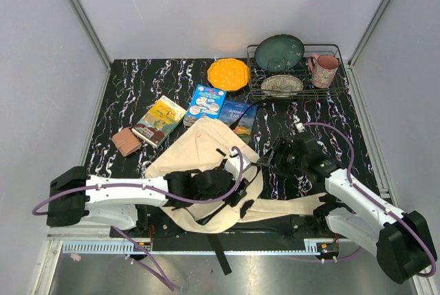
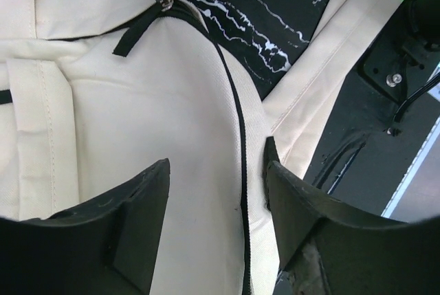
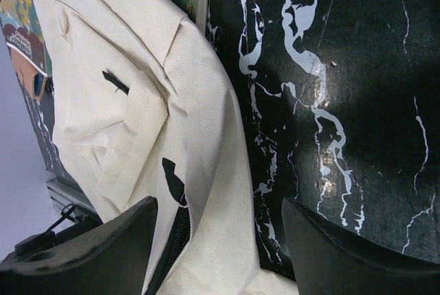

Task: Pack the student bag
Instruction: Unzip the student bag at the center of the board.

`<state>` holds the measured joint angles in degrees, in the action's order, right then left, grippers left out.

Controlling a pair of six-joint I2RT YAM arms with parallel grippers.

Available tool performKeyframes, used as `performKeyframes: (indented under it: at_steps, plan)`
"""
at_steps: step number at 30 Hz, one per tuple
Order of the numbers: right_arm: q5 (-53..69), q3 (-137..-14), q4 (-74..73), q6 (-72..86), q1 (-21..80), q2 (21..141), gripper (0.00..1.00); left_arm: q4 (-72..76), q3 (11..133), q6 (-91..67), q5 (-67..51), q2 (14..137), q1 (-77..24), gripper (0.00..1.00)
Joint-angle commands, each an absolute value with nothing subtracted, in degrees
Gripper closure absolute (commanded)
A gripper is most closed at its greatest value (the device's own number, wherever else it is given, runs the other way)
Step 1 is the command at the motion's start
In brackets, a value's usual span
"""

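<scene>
On table [image 1: 137, 89], student bag [image 1: 199, 152] lengthwise near-far

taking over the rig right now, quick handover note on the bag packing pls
Left claw: open, over the student bag, with the zipper line running beneath it.
Right claw: open, at the bag's right edge, gripping nothing.
The bag lies flat on the near part of the table. The yellow book, blue book and animal book lie beyond it.
Done: nothing packed, as far as shows.
Left: open the bag, load the books, close it.
</scene>
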<state>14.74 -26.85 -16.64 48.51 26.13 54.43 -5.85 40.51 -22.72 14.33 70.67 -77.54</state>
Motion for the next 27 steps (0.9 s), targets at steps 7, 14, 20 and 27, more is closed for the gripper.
performKeyframes:
  at_steps: [7,14,20,27]
  plan:
    - [16.3,-25.6,-14.9,49.2,26.2,52.1,0.23,-2.4,41.5,-22.3,14.2,66.4,-76.0,0.54]
    - [16.5,-25.8,-14.9,49.2,26.3,51.4,0.23,-1.4,41.7,-21.9,10.5,68.2,-75.4,0.57]
    - [16.5,-25.5,-14.8,49.3,26.2,51.4,0.23,-0.8,41.5,-22.0,9.2,68.7,-75.1,0.52]
    - [16.7,-25.4,-14.7,49.4,26.2,51.2,0.23,-1.5,42.3,-22.1,8.7,71.0,-74.5,0.69]
